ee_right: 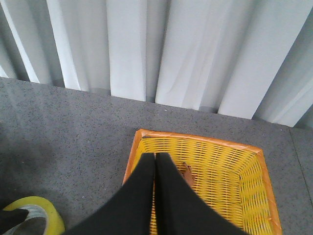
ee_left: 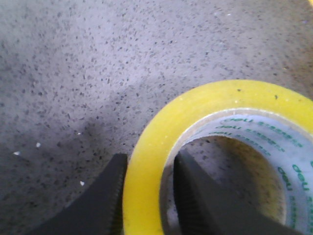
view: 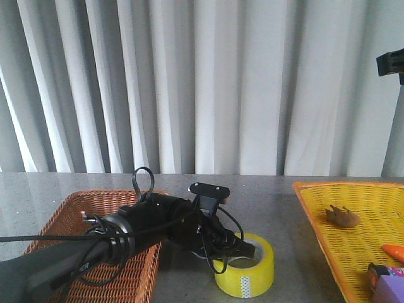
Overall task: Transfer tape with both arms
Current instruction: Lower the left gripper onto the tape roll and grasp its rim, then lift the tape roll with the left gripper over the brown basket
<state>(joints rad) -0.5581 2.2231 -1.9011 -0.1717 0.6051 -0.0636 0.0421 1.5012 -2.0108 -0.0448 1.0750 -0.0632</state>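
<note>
In the front view the tape (view: 245, 266) is seen resting on the grey table (view: 271, 189) between the brown basket (view: 63, 218) and the yellow basket (view: 353, 240), with the left gripper (view: 230, 247) reaching into it, so the transfer is judged barely begun. In the left wrist view one finger (ee_left: 193, 196) is placed inside the core and the other outside, the roll's wall being straddled though a firm clamp cannot be confirmed. In the right wrist view the right gripper (ee_right: 155, 161) is shown pressed closed and empty above the yellow basket, nothing standing in the way.

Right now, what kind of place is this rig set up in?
Probably a lab or demo tabletop, not a home: a speckled grey table backed by a plain white curtain, with staged wicker baskets, brown and yellow, and a tape roll.
</note>
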